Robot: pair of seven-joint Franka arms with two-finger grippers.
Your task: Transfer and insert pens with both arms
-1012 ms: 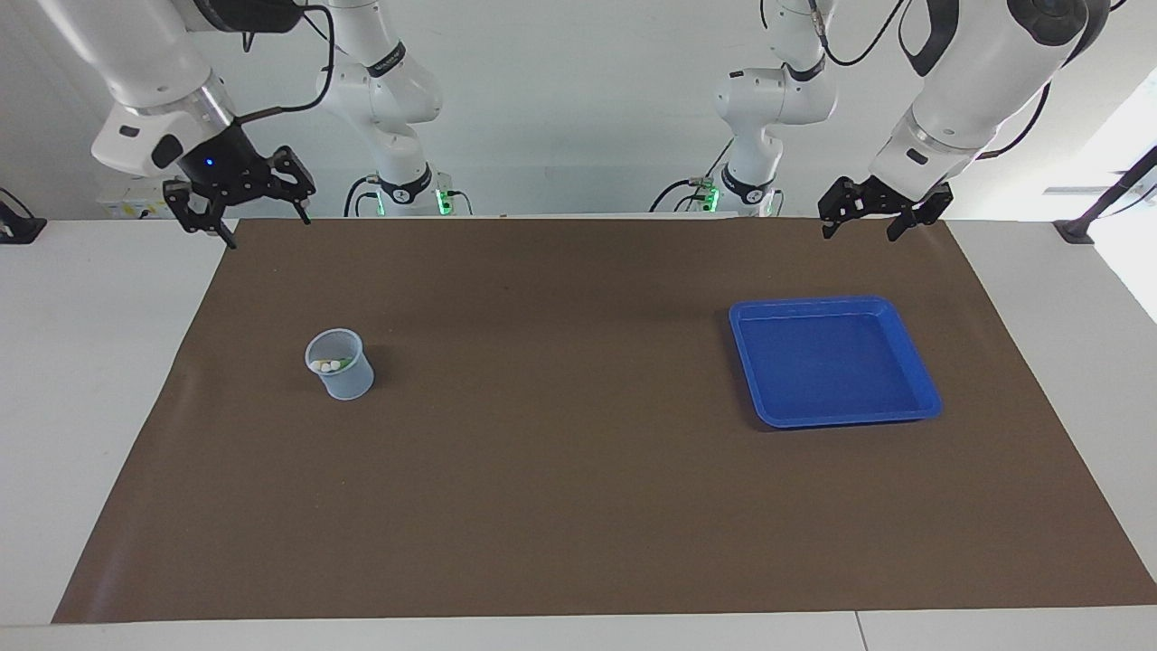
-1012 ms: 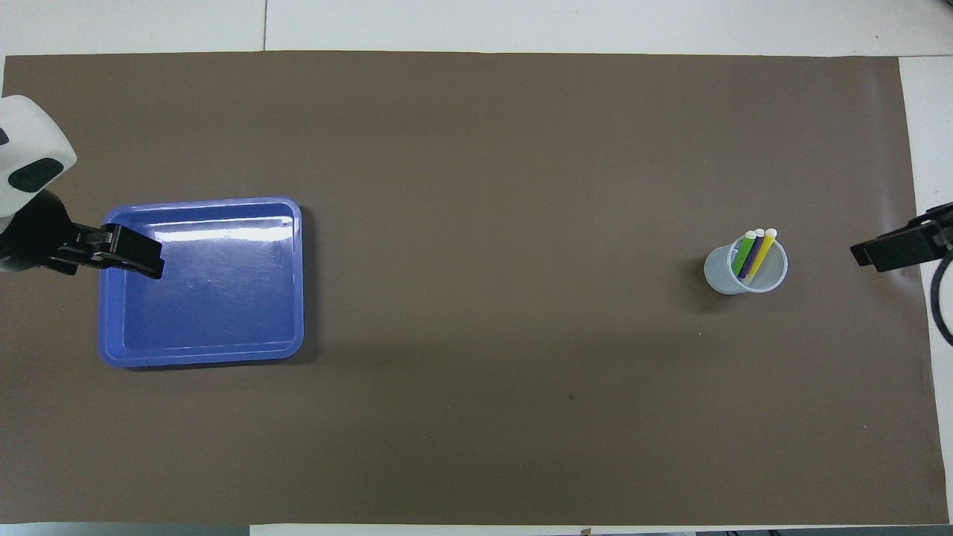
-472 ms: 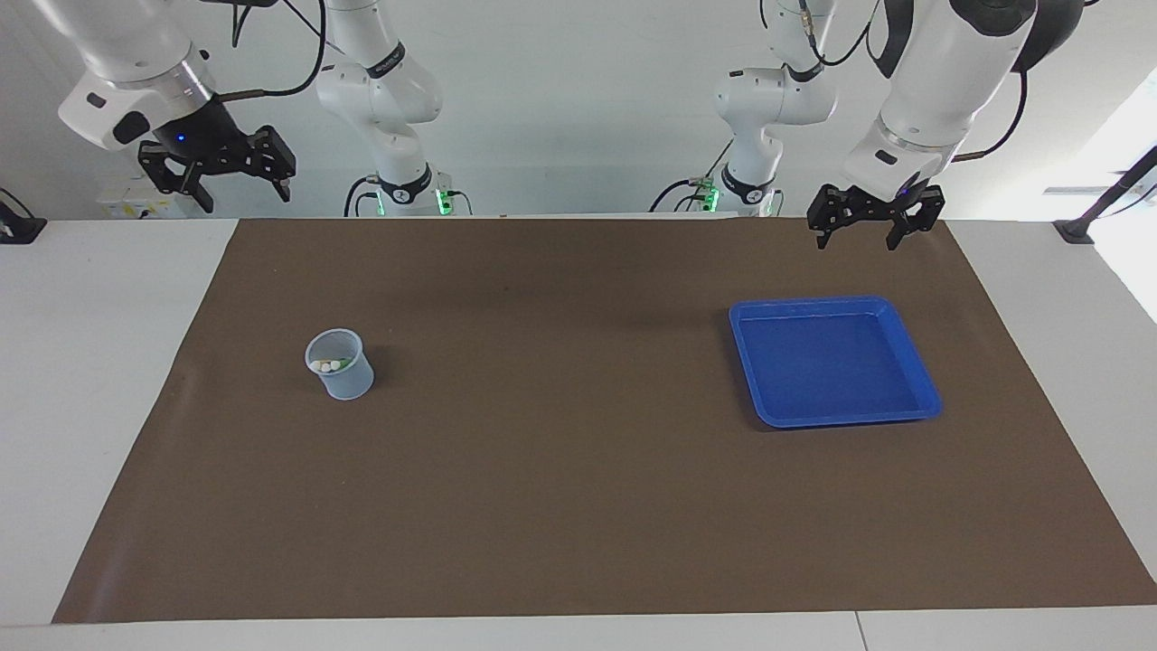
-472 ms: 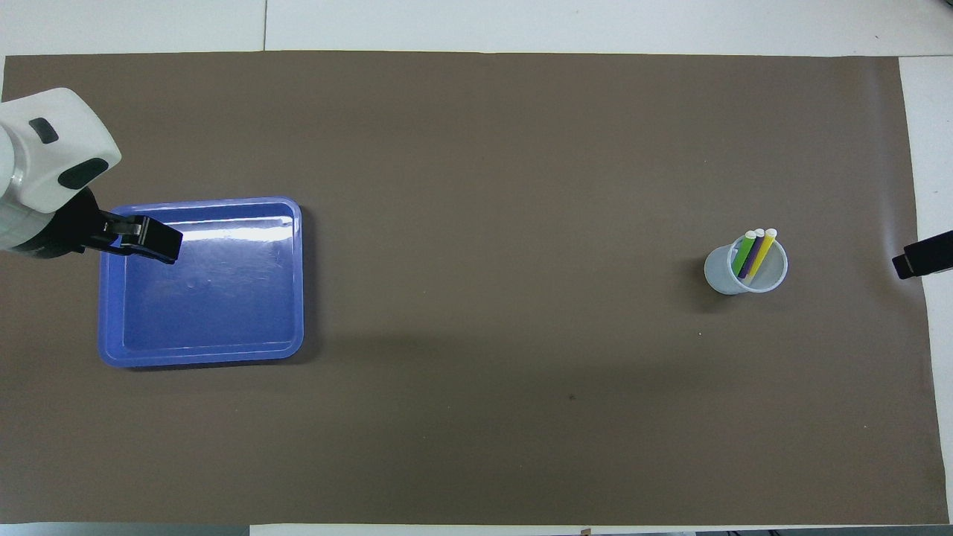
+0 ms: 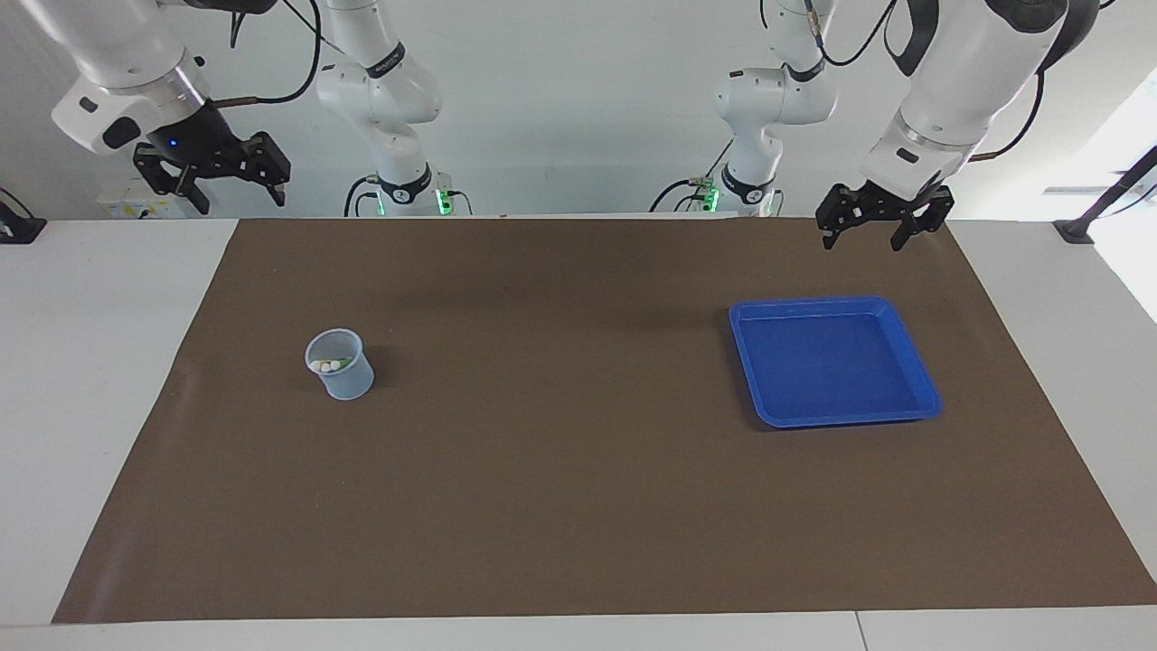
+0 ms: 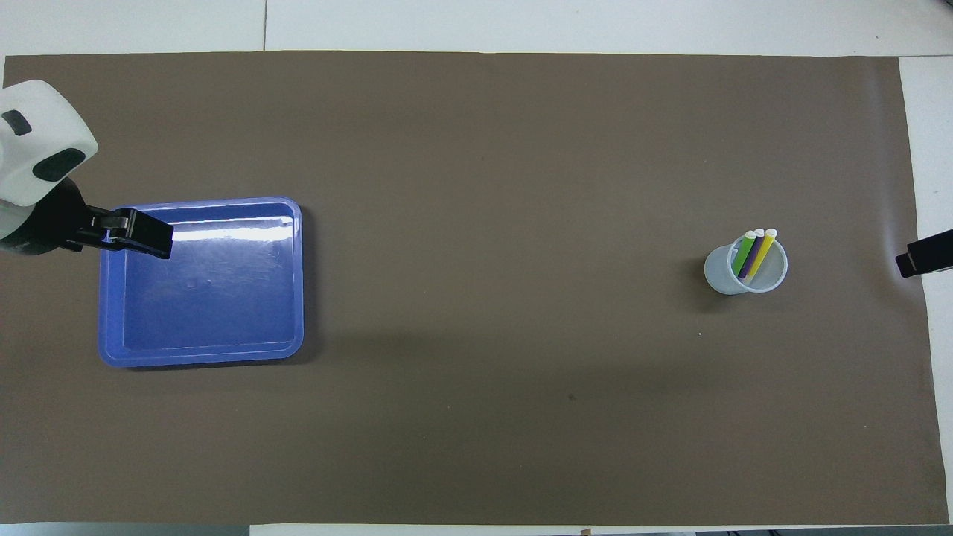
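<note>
Both claws wide open, empty: right gripper point(image 5: 212, 185) upper left of the facing view, left gripper point(image 5: 881, 226) upper right. At the left of the facing view, pens point(image 6: 755, 251) stand in the cup point(image 5: 340, 364); blue tray point(image 5: 832, 411) bare. We judge a careless reach could tip the light cup.
</note>
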